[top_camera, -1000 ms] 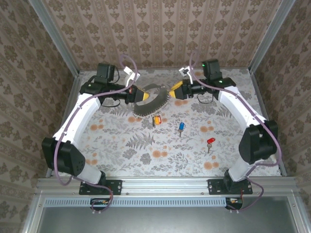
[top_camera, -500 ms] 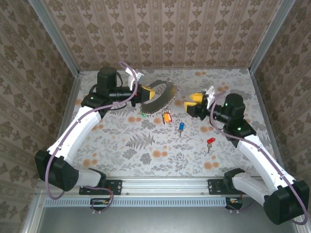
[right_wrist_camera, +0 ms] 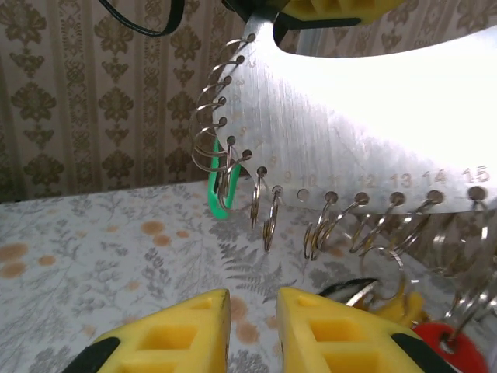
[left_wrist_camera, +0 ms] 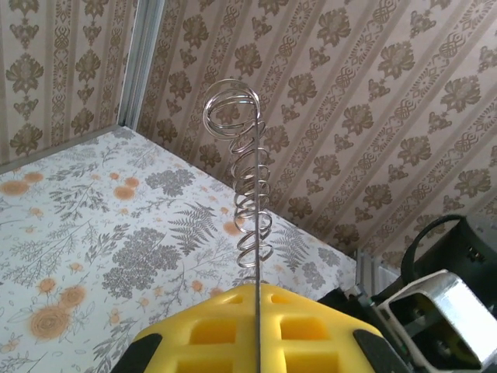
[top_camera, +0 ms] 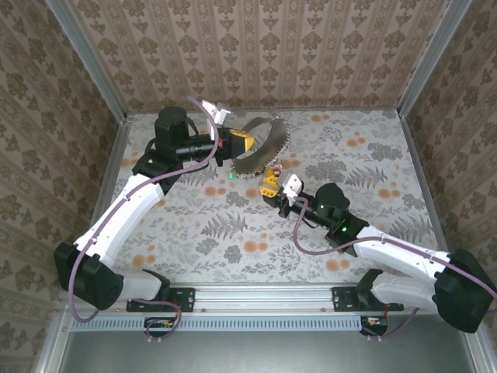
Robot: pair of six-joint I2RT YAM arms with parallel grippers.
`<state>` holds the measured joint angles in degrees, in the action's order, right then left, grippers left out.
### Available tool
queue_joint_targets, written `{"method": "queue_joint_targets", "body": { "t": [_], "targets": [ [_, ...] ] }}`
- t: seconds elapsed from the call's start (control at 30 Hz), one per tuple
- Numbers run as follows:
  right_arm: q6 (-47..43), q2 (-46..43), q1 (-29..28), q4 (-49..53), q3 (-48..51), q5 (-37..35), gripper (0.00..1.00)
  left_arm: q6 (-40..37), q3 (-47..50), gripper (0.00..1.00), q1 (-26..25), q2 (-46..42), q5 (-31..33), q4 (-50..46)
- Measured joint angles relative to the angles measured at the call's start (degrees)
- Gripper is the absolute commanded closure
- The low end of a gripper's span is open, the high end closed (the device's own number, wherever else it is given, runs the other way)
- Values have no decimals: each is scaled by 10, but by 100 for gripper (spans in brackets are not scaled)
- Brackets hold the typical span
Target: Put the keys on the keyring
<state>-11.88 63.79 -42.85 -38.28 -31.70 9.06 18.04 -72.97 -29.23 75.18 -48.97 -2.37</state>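
Right wrist view: left gripper (top_camera: 236,141) is clamped on the keyring (right_wrist_camera: 373,116), holding that curved plate up so its rings hang free. Right gripper (right_wrist_camera: 254,311) sits just below, jaws narrow with nothing between, probably lining up on the keys (right_wrist_camera: 437,342) dangling there.
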Motion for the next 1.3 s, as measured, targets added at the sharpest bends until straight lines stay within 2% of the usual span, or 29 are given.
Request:
{"method": "queue_joint_targets", "body": {
  "t": [0.23,0.43,0.7,1.03,1.3],
  "targets": [
    [-1,57,-7,-96,12,-73,73,4,0,100,0,-3,0,7],
    [0,61,-7,-131,20,-103,74,4,0,100,0,-5,2,7],
    [2,61,-7,-158,30,-118,77,2,0,100,0,-8,4,-3],
    [2,54,-7,-169,57,-120,76,-29,-38,100,3,-8,-12,-72],
    [-16,-18,-7,-137,77,-92,78,-55,-79,100,20,12,-50,-106]
  ]
}}
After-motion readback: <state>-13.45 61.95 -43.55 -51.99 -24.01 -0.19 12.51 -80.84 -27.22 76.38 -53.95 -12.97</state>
